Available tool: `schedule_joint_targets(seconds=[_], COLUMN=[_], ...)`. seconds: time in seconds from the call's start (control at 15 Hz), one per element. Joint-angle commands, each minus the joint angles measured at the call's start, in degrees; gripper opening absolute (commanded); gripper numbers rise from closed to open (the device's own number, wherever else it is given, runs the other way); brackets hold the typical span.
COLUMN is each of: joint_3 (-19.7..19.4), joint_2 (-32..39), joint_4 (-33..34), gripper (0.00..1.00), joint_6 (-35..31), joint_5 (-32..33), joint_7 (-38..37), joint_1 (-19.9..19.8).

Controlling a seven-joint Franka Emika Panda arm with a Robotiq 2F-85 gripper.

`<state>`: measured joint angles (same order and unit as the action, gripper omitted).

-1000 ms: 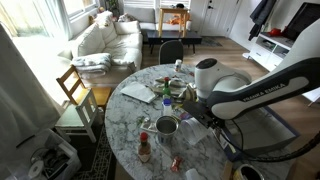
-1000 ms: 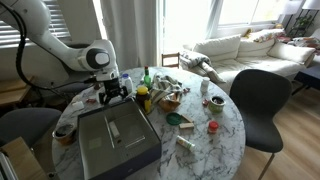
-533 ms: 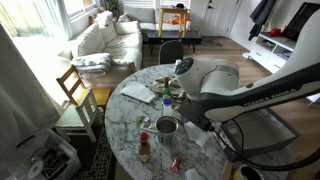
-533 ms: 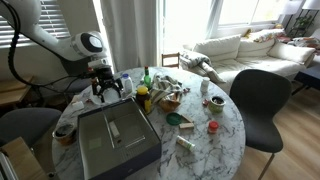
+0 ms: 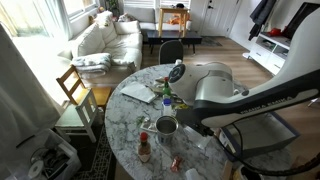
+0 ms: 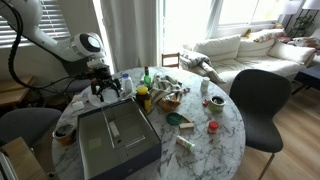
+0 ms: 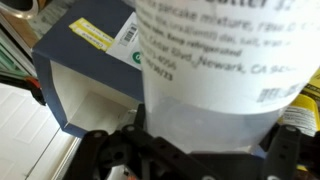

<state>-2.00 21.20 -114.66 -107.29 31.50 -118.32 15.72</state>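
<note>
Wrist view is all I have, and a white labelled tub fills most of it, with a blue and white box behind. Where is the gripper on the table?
Observer: The gripper hangs near the rim of a round marble table, beside a big grey case.
Operator: What stands further in?
Observer: A green bottle and a yellow jar stand just past the gripper, toward the middle of the table.
Operator: And across the table?
Observer: A dark chair stands at the side of the table opposite the gripper.
</note>
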Motion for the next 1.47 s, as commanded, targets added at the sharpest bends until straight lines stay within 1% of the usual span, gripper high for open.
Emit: schedule_joint_targets(seconds=[0.0,0.13,0.27,0.4,0.53,0.6,0.8,0.87,1.13,1.4], joint_3=[1.28,2.07,2.88,3.46,4.24,5.22,5.47,5.47,5.48,5.82], joint_2=[3.75,5.04,5.99,6.69,7.48,6.24,7.01,7.05,7.45,6.26], joint_4=[4.11,5.09,5.69,5.56,5.73,5.32,5.52,5.52,3.87,0.60], gripper=[0.71,0.71,0.71,0.71,0.71,0.96,0.96,0.71,0.71,0.71], joint_6=[7.55,9.79,10.40,9.44,8.89,9.27,9.28,9.28,7.67,5.25], joint_5=[7.59,12.94,17.94,22.53,25.55,23.11,24.82,24.89,30.98,39.25], joint_7=[-0.41,-0.78,-1.86,-3.49,-5.19,-3.32,-4.30,-4.34,-5.36,-8.51], joint_1=[1.86,2.73,3.30,3.36,2.98,1.76,1.79,1.78,2.02,1.34])
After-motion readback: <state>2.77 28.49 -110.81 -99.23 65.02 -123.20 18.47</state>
